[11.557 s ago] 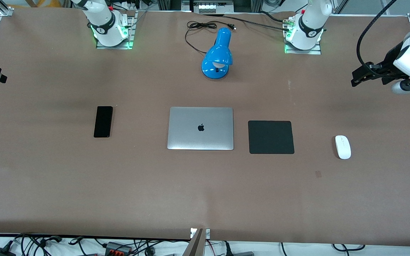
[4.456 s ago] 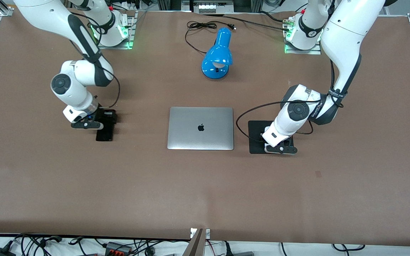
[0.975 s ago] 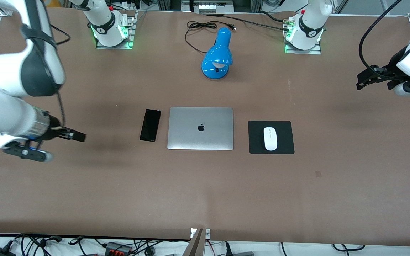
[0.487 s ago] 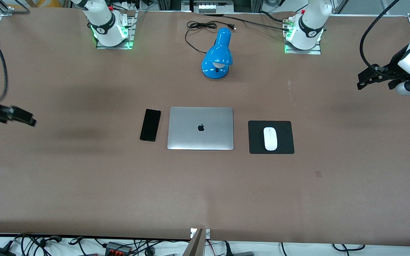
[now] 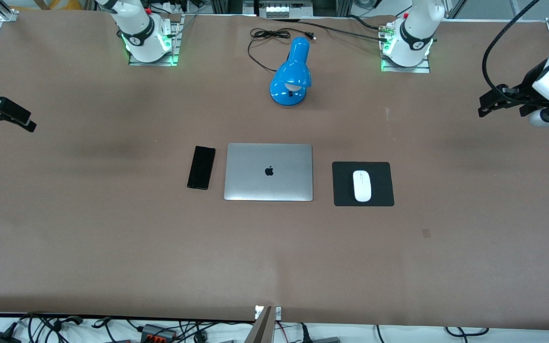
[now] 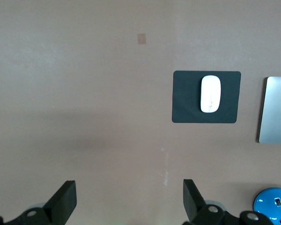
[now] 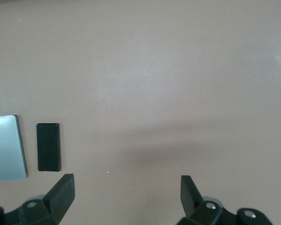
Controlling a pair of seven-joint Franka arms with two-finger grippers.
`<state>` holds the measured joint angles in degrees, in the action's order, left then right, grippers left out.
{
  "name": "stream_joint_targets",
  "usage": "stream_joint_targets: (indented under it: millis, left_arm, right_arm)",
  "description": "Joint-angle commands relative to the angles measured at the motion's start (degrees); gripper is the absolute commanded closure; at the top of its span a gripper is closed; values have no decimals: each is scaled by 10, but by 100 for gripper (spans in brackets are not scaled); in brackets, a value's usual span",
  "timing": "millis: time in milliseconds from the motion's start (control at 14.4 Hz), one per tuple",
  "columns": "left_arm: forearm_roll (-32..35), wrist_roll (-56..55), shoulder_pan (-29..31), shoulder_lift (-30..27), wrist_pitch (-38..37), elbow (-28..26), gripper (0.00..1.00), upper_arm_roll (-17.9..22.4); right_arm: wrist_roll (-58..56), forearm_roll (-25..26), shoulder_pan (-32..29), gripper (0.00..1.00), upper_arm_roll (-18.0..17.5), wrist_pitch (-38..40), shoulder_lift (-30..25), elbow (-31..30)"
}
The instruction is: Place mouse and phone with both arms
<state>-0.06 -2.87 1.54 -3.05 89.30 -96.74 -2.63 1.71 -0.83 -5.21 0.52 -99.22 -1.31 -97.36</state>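
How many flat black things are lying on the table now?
2. The slim black glossy phone lies beside the closed silver laptop, toward the right arm's end. The square matte black mouse pad, bearing the white oval mouse, lies beside the laptop toward the left arm's end.

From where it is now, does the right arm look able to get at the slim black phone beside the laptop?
Probably yes. The slim black phone lies flat beside the silver closed laptop, toward the right arm's end, with bare table around its other sides. The right gripper is open and empty, up over the table's edge.

Mouse (image 5: 362,186) on mouse pad (image 5: 384,183); laptop (image 5: 269,172) between pad and phone (image 5: 201,167).
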Motion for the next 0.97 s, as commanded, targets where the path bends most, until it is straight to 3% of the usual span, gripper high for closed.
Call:
stream_joint_targets:
  millis: [0,418,905]
  left_arm:
    - [3,10,1,3,-19,19,0,-5]
    - [3,10,-5,5,-26,28,0,-5]
    - [2,11,1,7,-26,27,0,-5]
  right_arm:
    - [-7,21,-11,0,-13,18,10,18]
    - [-8,21,-11,0,-12,75,23,44]
    - [-1,21,-11,0,-12,77,24,46]
